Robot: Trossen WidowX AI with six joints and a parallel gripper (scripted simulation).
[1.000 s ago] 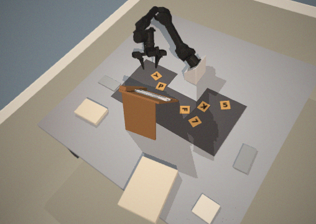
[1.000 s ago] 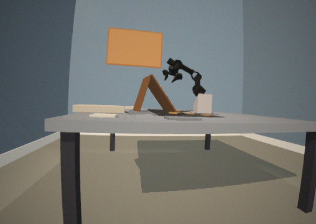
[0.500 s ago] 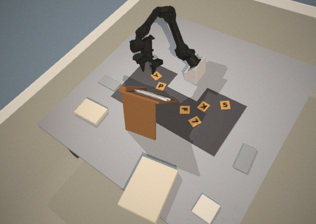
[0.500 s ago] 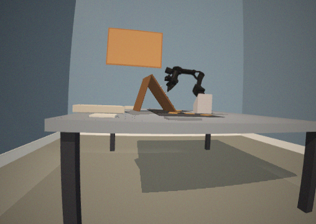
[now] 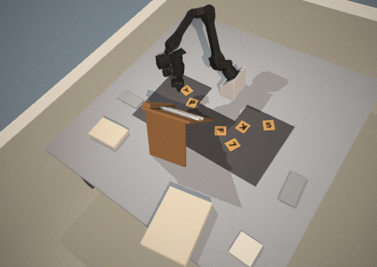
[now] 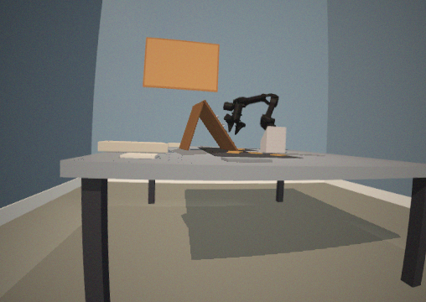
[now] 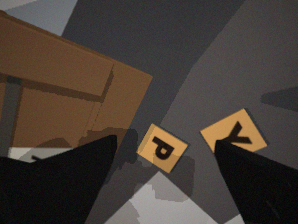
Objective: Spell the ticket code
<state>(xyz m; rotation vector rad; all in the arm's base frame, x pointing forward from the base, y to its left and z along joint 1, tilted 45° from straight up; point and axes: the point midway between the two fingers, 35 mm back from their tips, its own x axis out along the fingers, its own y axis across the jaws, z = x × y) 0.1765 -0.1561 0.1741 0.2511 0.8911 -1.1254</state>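
My gripper [image 5: 179,87] [image 6: 236,129] [image 7: 164,143] is open and empty. It hangs a little above the dark mat [image 5: 260,158], behind the brown slanted board [image 5: 167,139] [image 6: 210,126] [image 7: 60,100]. In the wrist view the orange P tile [image 7: 162,148] [image 5: 191,102] lies flat between the fingers, and the Y tile [image 7: 233,131] [image 5: 186,90] lies at the right finger, partly hidden by it. The silver letter rail [image 5: 182,113] runs along the board's top face and shows no tile. Tiles F [image 5: 220,130], K [image 5: 243,126], 7 [image 5: 232,144] and 5 [image 5: 269,124] lie on the mat to the right. The ticket's code cannot be read.
A white block [image 5: 233,84] [image 6: 273,139] stands at the arm's base. Cream slabs lie at the left [image 5: 108,132], the front [image 5: 177,225] and the front right [image 5: 246,248]. Grey pads lie at the back left [image 5: 130,99] and the right [image 5: 292,188].
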